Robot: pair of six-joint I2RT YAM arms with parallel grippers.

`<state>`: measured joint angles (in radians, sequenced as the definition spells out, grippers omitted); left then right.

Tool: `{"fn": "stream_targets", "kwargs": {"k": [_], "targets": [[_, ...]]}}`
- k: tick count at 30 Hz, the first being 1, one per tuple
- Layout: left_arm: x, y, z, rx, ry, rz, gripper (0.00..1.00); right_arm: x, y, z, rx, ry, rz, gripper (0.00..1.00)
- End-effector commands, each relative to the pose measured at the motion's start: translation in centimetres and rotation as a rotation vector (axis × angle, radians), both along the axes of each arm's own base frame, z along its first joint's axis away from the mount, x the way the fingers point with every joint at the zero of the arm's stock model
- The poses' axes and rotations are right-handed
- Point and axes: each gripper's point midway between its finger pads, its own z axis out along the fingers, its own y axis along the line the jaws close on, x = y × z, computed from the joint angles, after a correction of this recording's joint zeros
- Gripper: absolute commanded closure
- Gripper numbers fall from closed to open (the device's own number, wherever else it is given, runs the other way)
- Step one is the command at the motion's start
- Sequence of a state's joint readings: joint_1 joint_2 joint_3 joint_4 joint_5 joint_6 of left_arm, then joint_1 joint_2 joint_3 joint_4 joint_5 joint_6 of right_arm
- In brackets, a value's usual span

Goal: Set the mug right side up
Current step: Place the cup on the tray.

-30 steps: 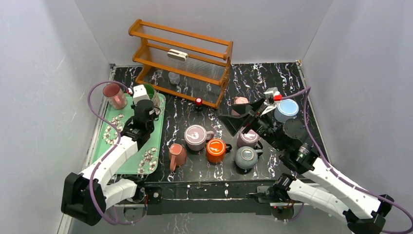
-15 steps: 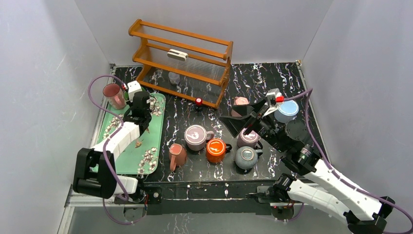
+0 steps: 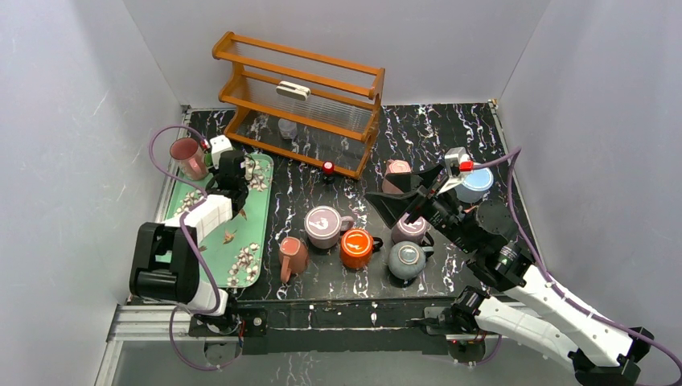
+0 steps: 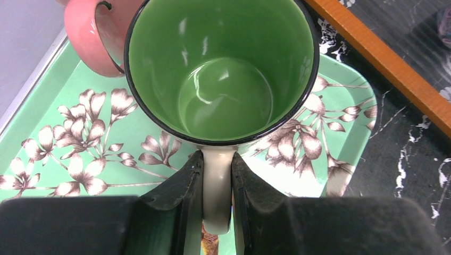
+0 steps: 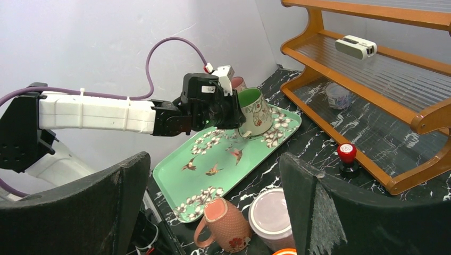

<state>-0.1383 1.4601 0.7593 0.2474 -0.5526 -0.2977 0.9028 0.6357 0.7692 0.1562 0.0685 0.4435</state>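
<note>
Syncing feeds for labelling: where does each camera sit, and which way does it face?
Top external: overhead from behind, looking down at the table; both arms show.
Left wrist: looks past the left gripper, shut on the handle, into the green mug.
Right wrist: looks past the open right gripper toward the left arm.
Shared: both wrist views show the green mug and tray.

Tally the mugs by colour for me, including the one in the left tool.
Pink or mauve mugs: 5
Orange mug: 1
Grey mug: 1
Light blue mug: 1
Green-lined floral mug, held by its handle in the left tool: 1
Total: 9
</note>
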Motion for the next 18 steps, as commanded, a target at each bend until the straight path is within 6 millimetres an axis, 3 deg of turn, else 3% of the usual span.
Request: {"fn": "stream_targets", "kwargs": {"k": [1,10,18], "targets": [[3.4,1.1,6.3,0.033,-0.215,0.061,1.00,-0.1,-0.4,0.9,0.017,-0.034,-0.007,0.01],[4.3,1.7,5.7,0.071,-0.192,0.083,1.00,-0.2,-0.2,0.8,0.015,-0.030,0.003,0.01],[5.1,1.9,3.5,0.079,-0.129,0.085,0.98,-0.2,-0.3,0.4,-0.011,-0.038,-0.003,0.01]]}}
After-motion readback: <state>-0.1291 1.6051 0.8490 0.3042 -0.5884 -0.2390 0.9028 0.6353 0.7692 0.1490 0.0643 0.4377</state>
